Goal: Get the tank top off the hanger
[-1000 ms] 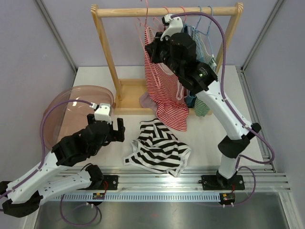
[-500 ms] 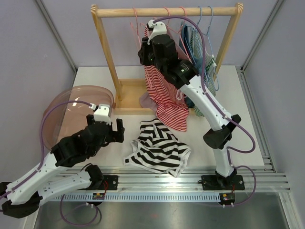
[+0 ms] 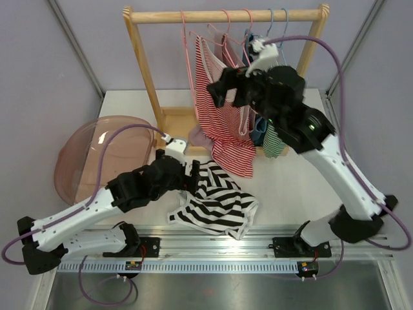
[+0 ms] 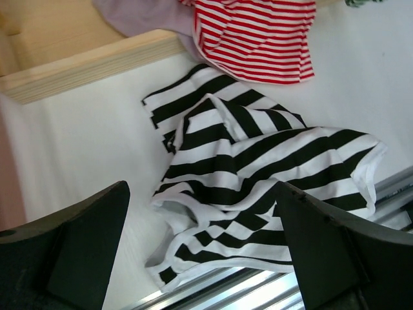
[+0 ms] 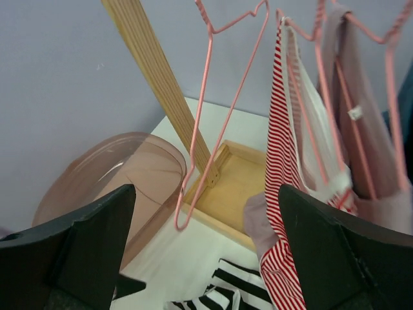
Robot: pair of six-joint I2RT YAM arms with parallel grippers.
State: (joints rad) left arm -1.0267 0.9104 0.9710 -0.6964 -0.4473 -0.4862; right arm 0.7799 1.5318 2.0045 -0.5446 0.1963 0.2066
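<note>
**Right arm lets go, red-striped top stays on the rail**

From above: the right gripper, clamped among the hanging clothes a second ago, now has its fingers spread and empty. The arm has swung back to the right. The gripper sits just in front of the red-striped tank top, which hangs from the wooden rack with its hem trailing on the table. An empty pink hanger hangs to the left of it. The left gripper, fingers wide, has moved right from beside the pink bowl. It is now at the edge of the black-and-white striped tank top, which lies crumpled on the table where it lay before.

Left wrist: the parted fingers frame the black-and-white striped tank top and grasp nothing. The red-striped hem lies beyond, next to a lilac cloth and the rack's base.

Right wrist: between the released fingers there is only open space. Ahead, the empty pink hanger hangs tilted. To its right, the red-striped tank top is on its own hanger.
</note>
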